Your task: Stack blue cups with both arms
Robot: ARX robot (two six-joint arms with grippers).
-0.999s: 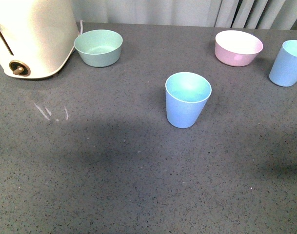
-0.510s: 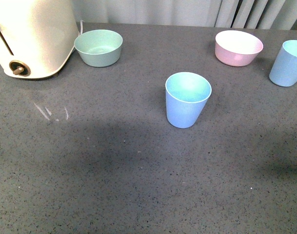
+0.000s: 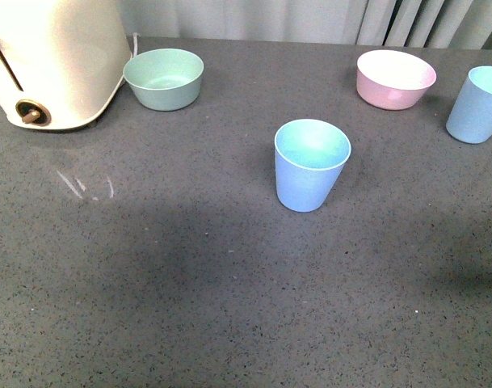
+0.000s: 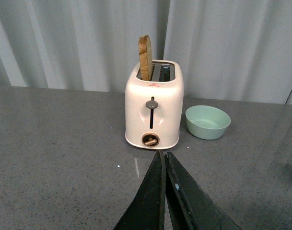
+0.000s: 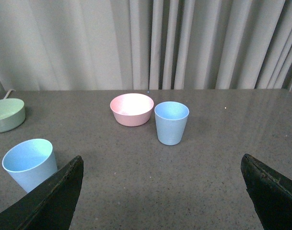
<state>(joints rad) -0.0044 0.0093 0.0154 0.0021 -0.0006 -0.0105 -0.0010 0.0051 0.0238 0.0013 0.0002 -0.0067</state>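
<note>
One blue cup (image 3: 312, 166) stands near the pink bowl (image 3: 395, 79), the second cup (image 3: 478, 105) alone mid-table. The left gripper (image 4: 163, 155) is pinched together, empty; the right gripper (image 5: 161, 160) gapes wide.

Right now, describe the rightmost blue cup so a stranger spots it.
From the white toaster at far left, cross the grey table rightward. The blue cup stands just right of the pink bowl, taller than it; its twin stands alone mid-table.

Cream toaster (image 3: 52, 61) holding a bread slice (image 4: 145, 57), mint-green bowl (image 3: 163, 78) just beside it, pink bowl (image 3: 395, 79), grey table (image 3: 189, 283)
</note>
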